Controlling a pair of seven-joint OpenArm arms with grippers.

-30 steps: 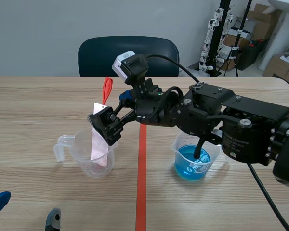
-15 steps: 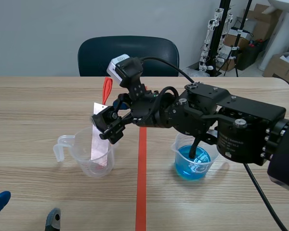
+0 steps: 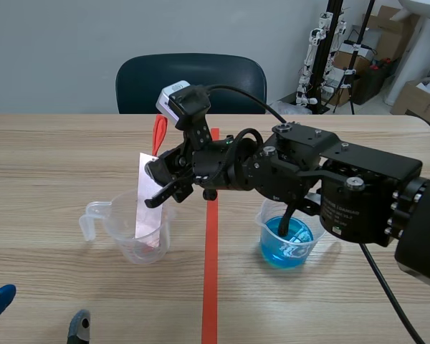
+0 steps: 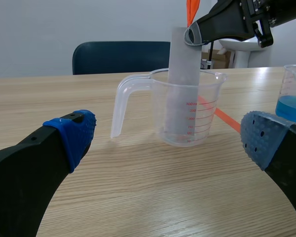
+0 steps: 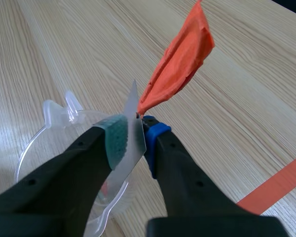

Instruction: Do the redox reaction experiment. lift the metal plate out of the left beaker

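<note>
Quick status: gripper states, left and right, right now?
Left gripper: open, holding nothing.
Right gripper: shut on the metal plate, whose lower end stands in the left beaker.

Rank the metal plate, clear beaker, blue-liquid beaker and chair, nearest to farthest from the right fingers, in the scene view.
1. metal plate: clamped between the right fingers.
2. clear beaker: just below, around the plate's lower end.
3. blue-liquid beaker: off to the right, past the tape line.
4. chair: beyond the far edge of the table.
</note>
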